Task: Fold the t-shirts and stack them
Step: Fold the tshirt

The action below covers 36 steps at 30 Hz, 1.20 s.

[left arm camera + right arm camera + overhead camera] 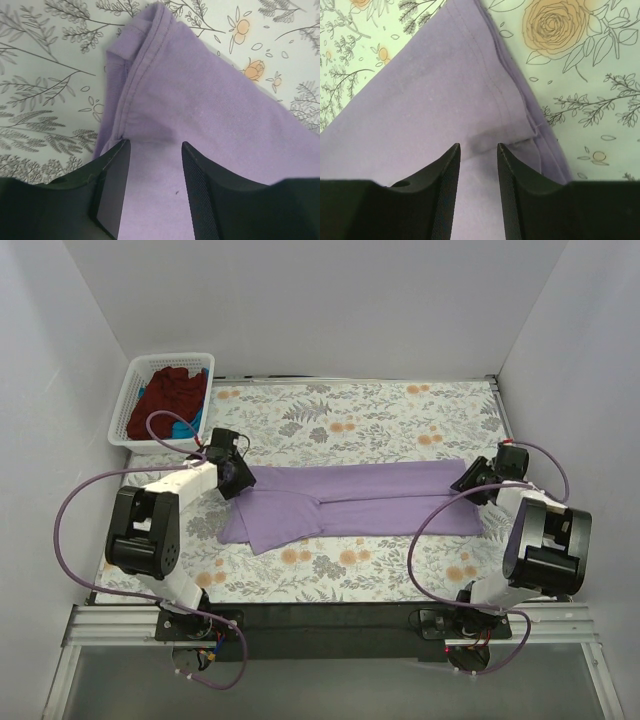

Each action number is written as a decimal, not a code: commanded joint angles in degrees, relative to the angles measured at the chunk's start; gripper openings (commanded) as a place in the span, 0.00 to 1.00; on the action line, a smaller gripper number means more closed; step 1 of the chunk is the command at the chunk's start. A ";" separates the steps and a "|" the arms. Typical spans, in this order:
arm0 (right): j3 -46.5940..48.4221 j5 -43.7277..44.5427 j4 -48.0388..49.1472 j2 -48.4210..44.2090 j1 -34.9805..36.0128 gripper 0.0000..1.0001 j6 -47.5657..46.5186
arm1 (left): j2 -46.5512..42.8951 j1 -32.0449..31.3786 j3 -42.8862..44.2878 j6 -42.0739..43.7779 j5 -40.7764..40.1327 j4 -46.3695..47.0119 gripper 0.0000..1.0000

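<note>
Purple shirt lies flat, mid surface, folded into a long band. The long axis runs from the left edge to the right edge, with the right end slightly farther from the front edge. The left end is wider, with a flap splayed toward the near-left. The right end is narrower and squared off. Can't see the neckline, so can't tell top from bottom.

Left end effector is at the band's left end, at its far corner. In the wrist view its fingers are spread wide with flat cloth showing in the gap, nothing pinched. A stitched hem and a fold ridge run away from the tips toward the cloth's corner.

Right end effector is at the band's right end, also at its far corner. Its fingers are parted with a narrower gap than the left and purple cloth between them, not clamped. A hemmed edge runs just to the right of the tips.

Basket sits at the far-left corner, well apart from the band. It holds a bunched maroon shirt with a blue shirt partly visible under it.
</note>
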 commanded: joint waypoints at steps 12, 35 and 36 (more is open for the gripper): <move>4.51 0.60 -2.78 -9.50 40.59 0.39 -7.35 | -23.14 -4.71 -10.30 -5.41 -2.64 -11.11 0.48; -0.41 -8.64 14.96 2.89 55.72 0.37 17.00 | -29.75 -10.25 -24.11 -16.05 10.37 -14.73 0.34; -0.41 -8.73 15.14 3.33 55.81 0.37 17.08 | -29.39 -10.33 -24.11 -16.05 10.37 -14.46 0.34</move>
